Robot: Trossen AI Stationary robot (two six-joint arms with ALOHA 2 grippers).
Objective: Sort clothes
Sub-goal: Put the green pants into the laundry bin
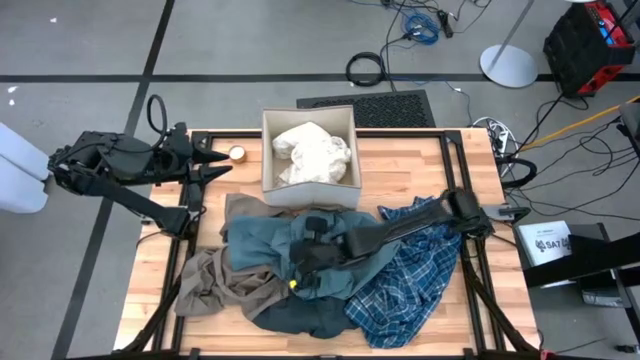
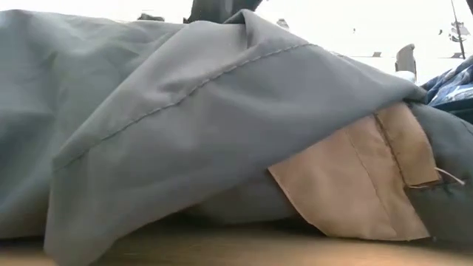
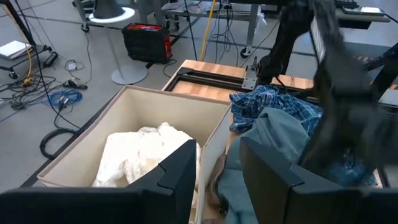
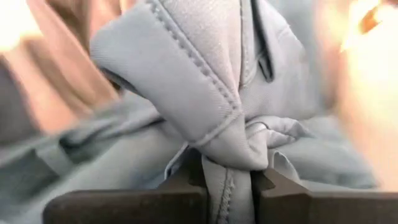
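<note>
Right gripper [image 4: 227, 186] pinches a fold of the teal shirt [image 1: 270, 240] on the bench [image 1: 150, 290]; left gripper [image 1: 222, 165] hangs half-open, empty, beside the box [image 1: 268, 160].

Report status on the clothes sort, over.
Right gripper shut on teal-grey shirt in the pile. Left gripper idle, part open, beside the beige box. Cream-white pieces boxed. Nothing blocking.

Grey floor [image 1: 90, 40] with black tape lines, loose cables [image 1: 425, 25], black floor mat [image 1: 385, 105], red-black case [image 1: 590, 45], white stand base [image 1: 508, 66].
</note>
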